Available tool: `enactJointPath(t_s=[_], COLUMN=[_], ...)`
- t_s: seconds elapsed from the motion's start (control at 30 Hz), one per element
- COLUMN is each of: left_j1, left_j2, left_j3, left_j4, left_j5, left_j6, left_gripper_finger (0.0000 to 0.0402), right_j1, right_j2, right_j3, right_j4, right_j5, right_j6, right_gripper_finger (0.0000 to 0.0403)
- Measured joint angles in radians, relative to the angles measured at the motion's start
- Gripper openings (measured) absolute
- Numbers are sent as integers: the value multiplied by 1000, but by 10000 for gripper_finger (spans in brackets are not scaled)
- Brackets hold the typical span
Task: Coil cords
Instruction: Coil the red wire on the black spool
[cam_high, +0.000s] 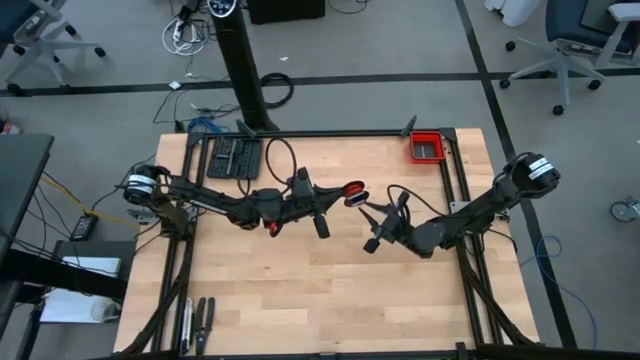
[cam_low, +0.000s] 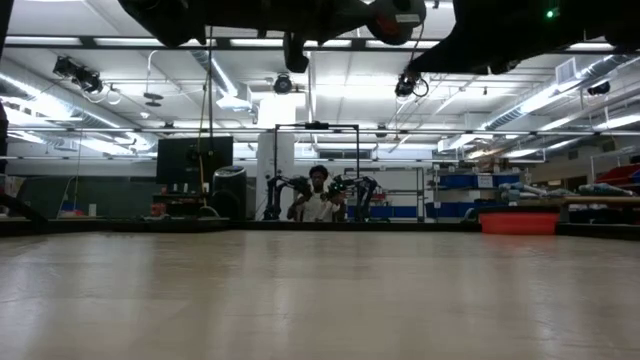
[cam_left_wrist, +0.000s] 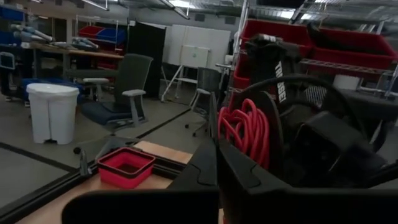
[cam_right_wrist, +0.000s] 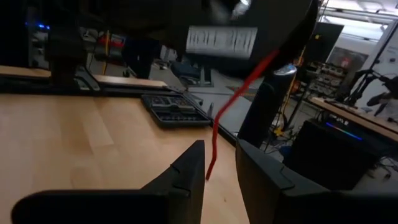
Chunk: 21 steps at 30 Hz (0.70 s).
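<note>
Left hand (cam_high: 343, 196), clenched on the coiled red cord (cam_high: 353, 194), is raised above the table (cam_high: 300, 300) centre. Right hand (cam_high: 372, 212), at its 4 o'clock, is released; a loose strand (cam_right_wrist: 233, 102) hangs between its fingers (cam_right_wrist: 186, 171).

2 dark jointed arms (cam_high: 215, 200), silver-banded bases, each ending in a black claw (cam_high: 372, 226).

1. The red cord (cam_left_wrist: 245, 132) is thin and bright, wound into a small bundle of loops held above the table's middle.
2. A loose end (cam_right_wrist: 231, 112) hangs down as a slightly kinked strand.
</note>
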Motion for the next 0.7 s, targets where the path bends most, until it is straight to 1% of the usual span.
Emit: enactJointPath(t_s=[0.1, 0.23, 0.37, 0.43, 0.53, 0.63, 0.7], left_j1=[-4, -5, -5, -5, -5, -5, -5], left_j2=[0, -1, -1, -1, -1, -1, -1], left_j3=[0, 0, 0, 0, 0, 0, 0], left_j4=[15, 21, 21, 21, 20, 20, 20], left_j5=[0, 0, 1, 1, 3, 3, 3], left_j6=[0, 0, 1, 1, 2, 2, 2], left_gripper_finger=[0, 0, 0, 0, 0, 0, 0], right_j1=[-7, -19, -28, -29, -30, -41, -59], right_j2=[0, 0, 0, 0, -1, -1, -1], right_j3=[0, 0, 0, 0, 0, 0, 0], right_j4=[-12, -13, -15, -17, -34, -37, -37], right_j5=[-5, -45, -53, -53, -69, -87, -130], right_j6=[16, 18, 21, 34, 39, 75, 102], right_gripper_finger=[87, 83, 73, 55, 12, 8, 4])
